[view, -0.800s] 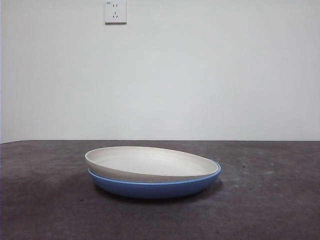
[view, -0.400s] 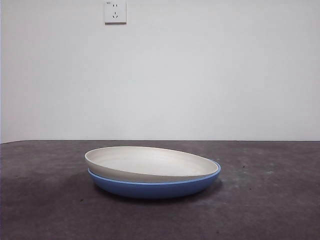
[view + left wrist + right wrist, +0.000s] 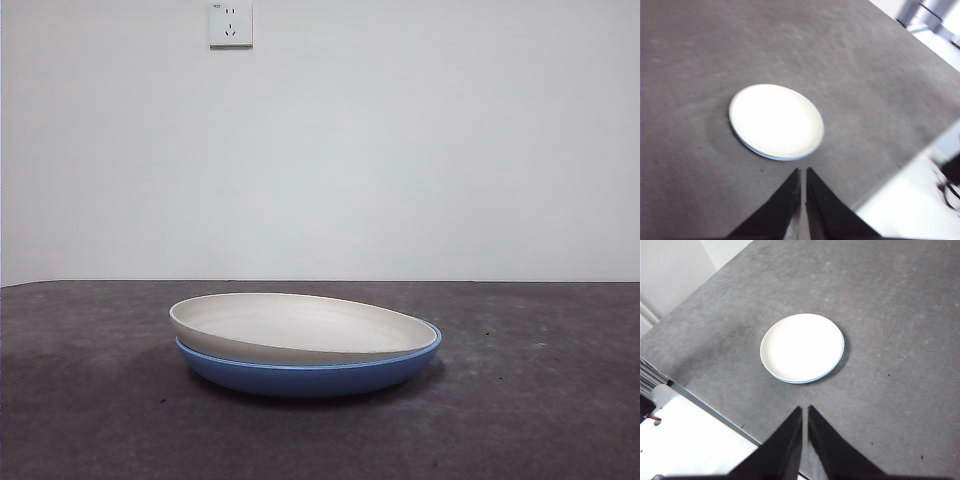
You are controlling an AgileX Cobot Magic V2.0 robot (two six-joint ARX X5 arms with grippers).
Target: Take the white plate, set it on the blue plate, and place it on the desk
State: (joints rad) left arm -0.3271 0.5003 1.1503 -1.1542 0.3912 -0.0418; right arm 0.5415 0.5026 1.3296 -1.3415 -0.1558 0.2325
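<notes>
Where the two arms hang high above the desk point(image 3: 540, 400), the white plate point(image 3: 300, 325) sits nested inside the blue plate point(image 3: 310, 375), the pair resting on the dark, mottled surface near its middle. In the front view the white plate lies slightly askew: its rim rides above the blue rim on one side and sinks level with it on the other, where a thin blue edge shows. From the left wrist view, the white plate point(image 3: 776, 120) covers nearly all of the blue plate point(image 3: 782, 158), which shows only as a narrow crescent along one edge. The left gripper point(image 3: 803, 175) holds nothing, its black jaws drawn narrow with only a slim slit between the tips, well apart from the stack. The right wrist view shows the same stack, the white plate point(image 3: 801, 347) edged by a sliver of the blue plate point(image 3: 840, 354). The right gripper point(image 3: 805, 412) is likewise empty, its jaws nearly together and well clear of the plates. A white wall socket point(image 3: 231, 23) is mounted on the pale wall behind the desk.
</notes>
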